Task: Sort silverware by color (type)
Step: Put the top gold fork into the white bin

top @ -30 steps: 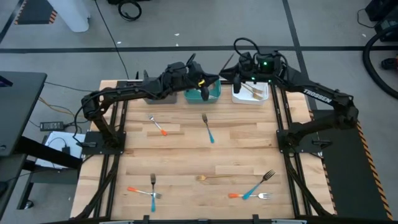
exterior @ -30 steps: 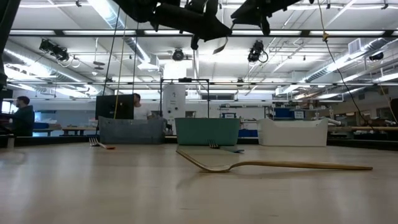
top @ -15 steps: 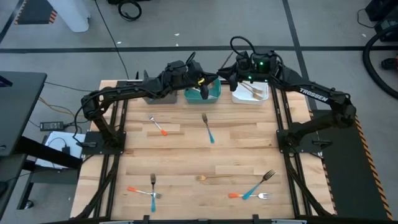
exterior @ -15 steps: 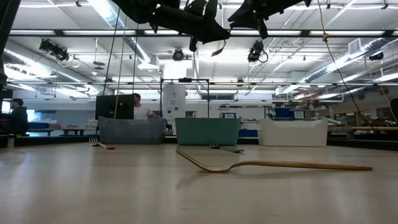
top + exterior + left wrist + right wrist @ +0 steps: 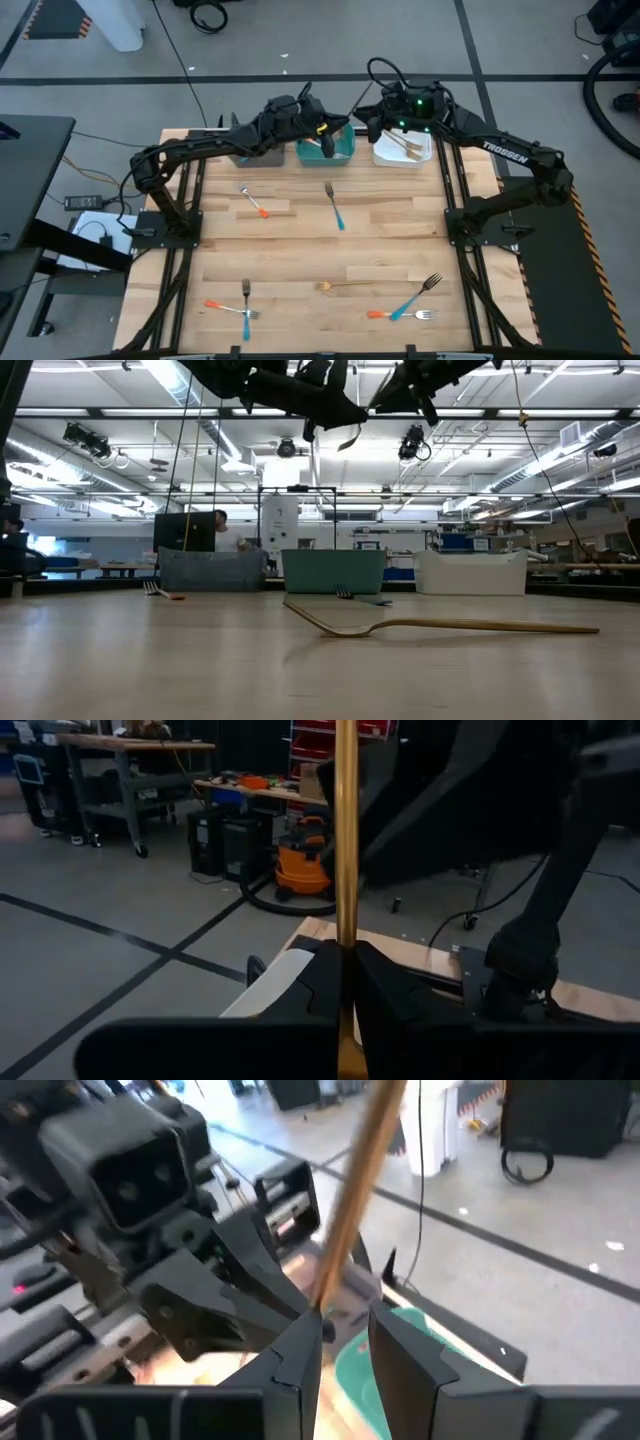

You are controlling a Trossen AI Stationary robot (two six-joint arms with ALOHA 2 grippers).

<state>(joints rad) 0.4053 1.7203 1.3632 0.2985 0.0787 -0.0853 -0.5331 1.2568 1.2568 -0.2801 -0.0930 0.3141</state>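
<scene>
My left gripper (image 5: pixel 346 955) hangs over the teal bin (image 5: pixel 340 152) at the far edge, shut on a gold fork (image 5: pixel 346 830) that stands upright. My right gripper (image 5: pixel 345 1330) faces it from the right, open, with the same fork's handle (image 5: pixel 360 1170) running down between its fingers, close to one of them. More silverware lies flat on the table: an orange-handled fork (image 5: pixel 256 203), a blue-handled one (image 5: pixel 335 207), a gold one (image 5: pixel 345 286), and others near the front edge. My left gripper pinches the gold fork's handle (image 5: pixel 346 925) between its two fingers. The fingers point level and lie across the handle. The fork stands upright, lifted clear above the teal bin; its lower end shows below the fingers. My right gripper: whether a finger (image 5: pixel 300 1345) touches the handle, I cannot tell.
A grey bin (image 5: pixel 250 155), the teal bin and a white bin (image 5: pixel 405 150) holding gold forks stand in a row along the far edge. A blue fork (image 5: pixel 415 297), an orange fork (image 5: pixel 400 315) and a crossed pair (image 5: pixel 238 305) lie near the front edge.
My right gripper has turned and edged a little toward the left gripper and the upright gold fork. The left gripper and the fork have kept still.
</scene>
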